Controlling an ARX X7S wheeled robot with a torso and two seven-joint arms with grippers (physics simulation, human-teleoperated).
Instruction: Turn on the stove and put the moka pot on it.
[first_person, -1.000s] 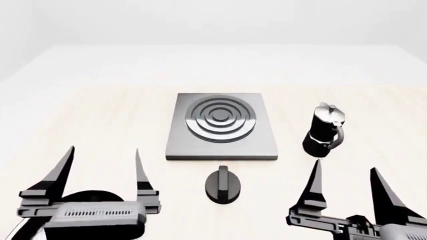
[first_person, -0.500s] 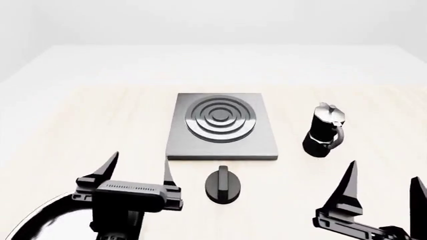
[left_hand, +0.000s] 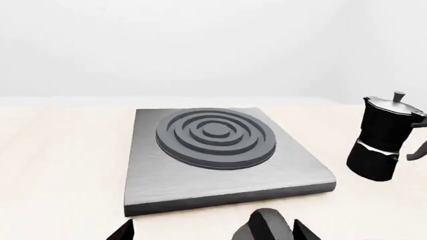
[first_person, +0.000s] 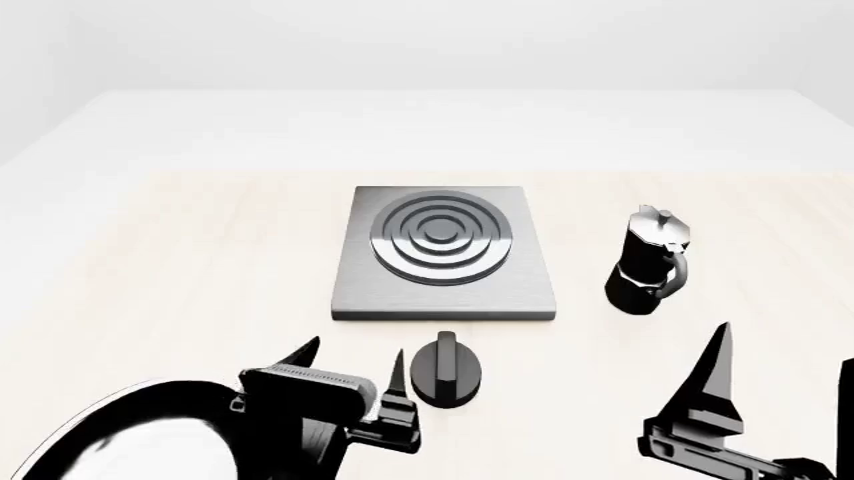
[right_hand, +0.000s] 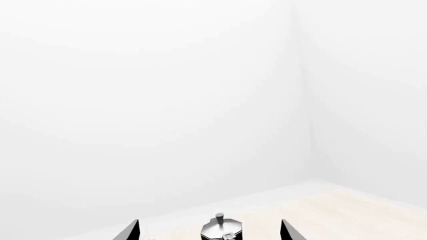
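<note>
One stove (first_person: 445, 252), one moka pot (first_person: 649, 262), two hands

Table (first_person: 160, 250): stove (first_person: 443, 292), knob (first_person: 447, 370), moka pot (first_person: 649, 262).

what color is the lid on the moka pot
Shiny silver, on the black moka pot; clearest in the left wrist view.
</note>
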